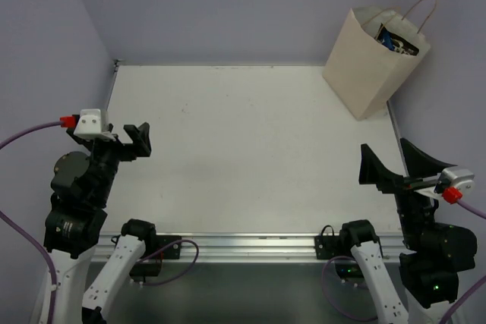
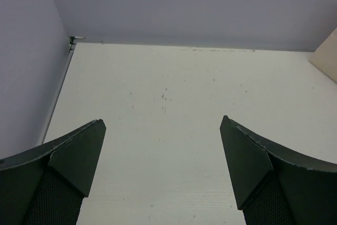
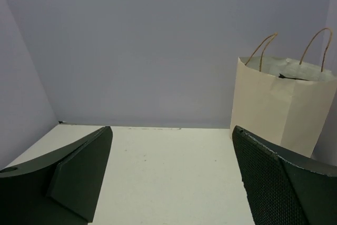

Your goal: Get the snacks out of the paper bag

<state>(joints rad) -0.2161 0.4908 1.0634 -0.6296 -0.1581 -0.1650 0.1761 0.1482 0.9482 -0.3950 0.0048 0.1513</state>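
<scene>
The cream paper bag (image 1: 370,62) stands upright at the table's back right corner, its brown cord handles up. Inside its open top the edges of some snacks (image 1: 398,40) show, blue, white and dark; the others are hidden in the bag. In the right wrist view the bag (image 3: 279,106) stands ahead to the right, a dark packet edge (image 3: 293,77) at its rim. My left gripper (image 1: 126,142) is open and empty at the near left, far from the bag. My right gripper (image 1: 393,165) is open and empty at the near right, in front of the bag.
The white table (image 1: 250,134) is enclosed by lilac walls at the back and both sides. A corner of the bag (image 2: 329,56) shows at the right edge of the left wrist view. The left gripper (image 2: 163,122) and right gripper (image 3: 172,130) hover over bare tabletop.
</scene>
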